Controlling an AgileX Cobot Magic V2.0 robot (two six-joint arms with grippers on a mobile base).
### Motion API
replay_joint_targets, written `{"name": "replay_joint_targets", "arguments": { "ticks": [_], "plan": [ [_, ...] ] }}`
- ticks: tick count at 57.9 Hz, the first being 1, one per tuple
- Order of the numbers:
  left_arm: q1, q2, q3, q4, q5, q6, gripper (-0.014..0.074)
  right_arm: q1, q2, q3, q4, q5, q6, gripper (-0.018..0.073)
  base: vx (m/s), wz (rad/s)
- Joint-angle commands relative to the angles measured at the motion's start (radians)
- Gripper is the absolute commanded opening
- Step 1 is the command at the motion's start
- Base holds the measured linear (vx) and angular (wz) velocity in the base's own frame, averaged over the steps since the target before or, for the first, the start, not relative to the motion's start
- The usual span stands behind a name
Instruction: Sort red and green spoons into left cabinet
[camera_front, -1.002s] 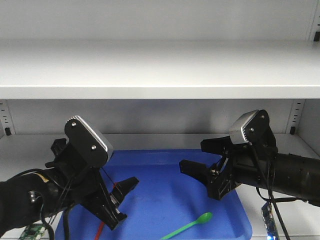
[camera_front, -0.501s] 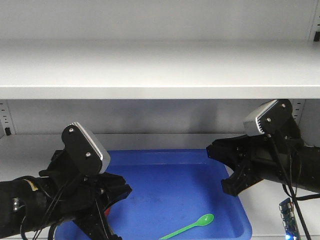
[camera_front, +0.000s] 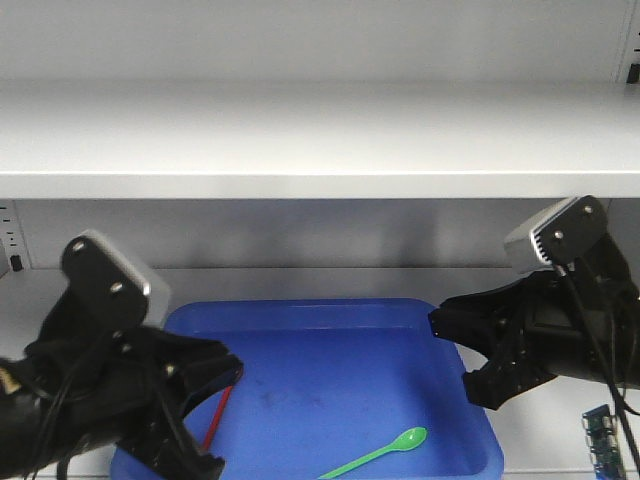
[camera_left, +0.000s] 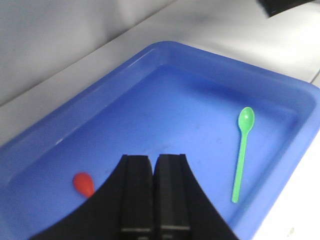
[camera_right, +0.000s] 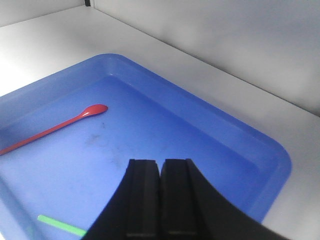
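A green spoon (camera_front: 385, 452) lies at the front right of the blue tray (camera_front: 300, 306); it also shows in the left wrist view (camera_left: 242, 150) and the right wrist view (camera_right: 60, 225). A red spoon (camera_front: 216, 418) lies at the tray's left side, partly behind my left arm; its bowl shows in the left wrist view (camera_left: 83, 183) and most of it in the right wrist view (camera_right: 55, 127). My left gripper (camera_left: 152, 158) is shut and empty above the tray's left part. My right gripper (camera_right: 161, 161) is shut and empty above the tray's right edge.
The tray sits on a white cabinet shelf (camera_front: 330, 275) with another white shelf (camera_front: 320, 140) overhead. A green circuit board (camera_front: 603, 440) is fixed to my right arm at the far right, outside the tray.
Both arms have drawn apart: the left one moved left, the right one moved right. The red spoon's handle is more in view beside the left arm. The spoons have not moved.
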Motion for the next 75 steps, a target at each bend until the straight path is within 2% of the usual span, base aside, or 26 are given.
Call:
{"name": "replay_joint_targets", "arguments": {
  "ticks": [1,12,20,26,37,55,75],
  "plan": [
    [-0.001,-0.073,0.040,-0.018,-0.120,-0.062,-0.0001,-0.002,-0.050,-0.032,-0.019,-0.038,0.066,-0.0003,0.00,0.00],
    [-0.001,-0.199,0.164,-0.018,-0.161,-0.088,-0.0001,-0.002,-0.098,-0.032,-0.154,-0.075,0.238,-0.0003,0.00,0.00],
    [-0.001,-0.282,0.227,-0.019,-0.161,-0.100,-0.0001,-0.002,-0.133,-0.010,-0.225,-0.102,0.302,-0.0003,0.00,0.00],
    [-0.001,-0.329,0.258,-0.018,-0.164,-0.132,-0.0001,-0.002,-0.187,0.119,-0.202,-0.221,0.299,-0.0003,0.00,0.00],
    [-0.001,-0.363,0.276,-0.017,-0.156,-0.133,-0.0001,-0.002,-0.323,0.319,-0.139,-0.425,0.270,-0.0003,0.00,0.00],
    [-0.001,-0.363,0.276,-0.017,-0.134,-0.133,-0.0001,-0.002,-0.394,0.404,-0.068,-0.399,0.260,-0.0003,0.00,0.00],
    [-0.001,-0.362,0.276,-0.017,-0.134,-0.133,-0.0001,-0.002,-0.394,0.407,-0.065,-0.399,0.260,-0.0003,0.00,0.00]
  ]
}}
